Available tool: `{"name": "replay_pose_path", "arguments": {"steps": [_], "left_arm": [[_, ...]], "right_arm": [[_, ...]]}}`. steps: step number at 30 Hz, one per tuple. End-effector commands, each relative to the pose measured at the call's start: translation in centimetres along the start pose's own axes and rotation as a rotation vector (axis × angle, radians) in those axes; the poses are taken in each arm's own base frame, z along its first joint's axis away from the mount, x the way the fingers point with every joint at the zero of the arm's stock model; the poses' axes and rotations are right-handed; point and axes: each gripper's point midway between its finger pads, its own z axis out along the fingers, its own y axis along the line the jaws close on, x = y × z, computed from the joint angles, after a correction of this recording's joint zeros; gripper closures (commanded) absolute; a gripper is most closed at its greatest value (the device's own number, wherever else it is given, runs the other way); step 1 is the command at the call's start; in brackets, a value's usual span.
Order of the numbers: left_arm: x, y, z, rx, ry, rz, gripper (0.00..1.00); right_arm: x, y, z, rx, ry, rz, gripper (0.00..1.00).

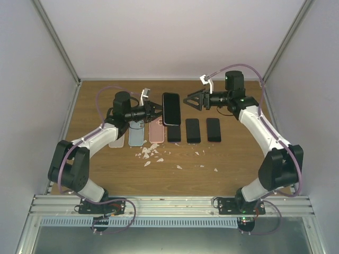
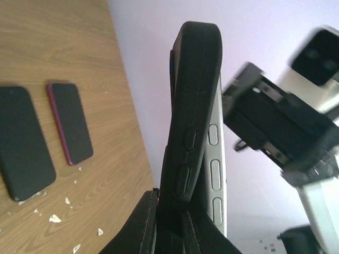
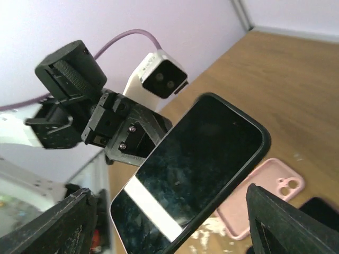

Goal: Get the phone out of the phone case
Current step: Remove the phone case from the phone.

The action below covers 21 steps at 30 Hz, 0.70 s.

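Above the middle of the wooden table (image 1: 238, 159), well clear of its surface: black phone case (image 1: 171, 108) with the phone (image 3: 196, 164) inside, screen turned toward the right wrist camera. Clamped along one long edge by the left gripper (image 1: 157, 110), fingers (image 2: 151, 227) shut tight on case and handset together. Facing the opposite long edge, just beside it, the right gripper (image 1: 189, 100): fingers (image 3: 58, 222) spread wide, one at either side of the wrist view, touching nothing and holding nothing.

Seen edge-on from the left wrist: black case wall with two button covers, and alongside it the pale metal flank of the phone with its own buttons exposed. Seemingly peeled back along that side, though too oblique and blurred to say how far. Seen from the right wrist: black rim wrapped round the upper corner of the screen, pale band across the screen at lower left.

Judged progress: extraction begun, not completed. Done: cased phone lifted and steadied, one edge apparently loosened. Left to do: freeing the remaining corners and drawing the phone fully out of the case.

On the table below, in a row: blue case (image 1: 136, 133), pink case (image 1: 156, 131), two black phones or cases (image 1: 193, 130), red-edged dark phone (image 1: 213, 129). Scattered just in front of the row: white chips (image 1: 151, 153).
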Motion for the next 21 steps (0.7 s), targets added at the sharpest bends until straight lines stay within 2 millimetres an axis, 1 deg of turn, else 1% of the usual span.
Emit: {"name": "replay_pose_path", "arguments": {"steps": [1,6,10,21], "left_arm": [[-1.9,0.9,-0.3,-0.047,-0.073,-0.111,1.0],[-2.1,2.0,-0.5,-0.065,-0.082,-0.197,1.0],[-2.2,2.6,-0.6,-0.063,-0.088,-0.239,1.0],[-2.3,2.9,-0.9,-0.059,-0.105,-0.266,1.0]], "right_arm": [[0.8,0.2,0.5,0.214,0.068,-0.269,0.23],[3.1,0.4,2.8,0.368,0.165,-0.499,0.23],[4.0,0.6,4.3,0.458,0.211,-0.625,0.24],[6.0,1.1,7.9,0.553,0.294,-0.806,0.27]]}}
